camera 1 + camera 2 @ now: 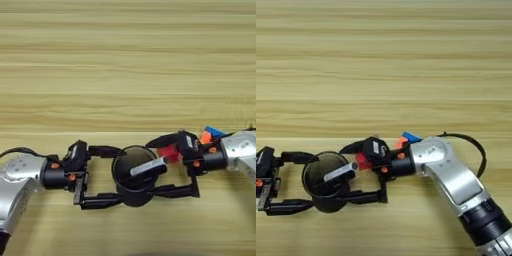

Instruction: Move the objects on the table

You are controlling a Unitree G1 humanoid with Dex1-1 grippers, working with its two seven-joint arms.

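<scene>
The black cup (134, 192) stands near the table's (125, 60) front edge, with the black-and-silver marker (148, 167) leaning in it towards the right. My left gripper (119, 176) is open, one finger on each side of the cup's left half. From the right, my right gripper (150, 167) is also open and straddles the cup's right half. The small red cube (171, 153) lies between the right gripper's fingers, just under the upper one. Only an orange and blue corner of the puzzle cube (210, 134) shows behind the right wrist.
A black cable (471, 145) loops off the right forearm (456, 180). The left forearm (17, 180) lies along the front left of the table.
</scene>
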